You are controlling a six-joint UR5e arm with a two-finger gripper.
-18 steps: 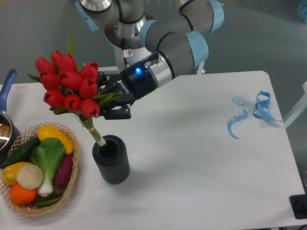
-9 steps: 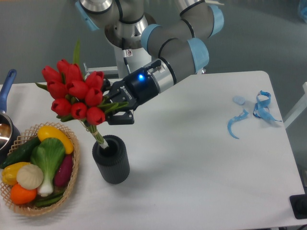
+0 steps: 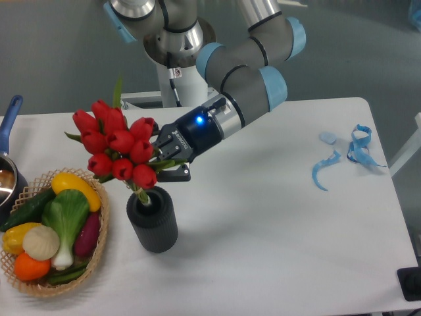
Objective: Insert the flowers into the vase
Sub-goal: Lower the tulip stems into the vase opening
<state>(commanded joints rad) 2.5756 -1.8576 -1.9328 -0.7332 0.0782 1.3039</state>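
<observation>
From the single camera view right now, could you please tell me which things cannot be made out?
- Stem ends of the flowers: hidden inside the mouth of the vase, so their depth is unknown.
- Gripper: its fingertips sit behind the leaves and blooms, so the contact cannot be seen.
- Pot at the left: cut off by the frame edge.
- Dark object at the lower right corner: cut off, unidentifiable.

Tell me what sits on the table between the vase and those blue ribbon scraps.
Nothing: in the camera view, only bare white table separates the vase from the blue ribbon scraps.
</observation>
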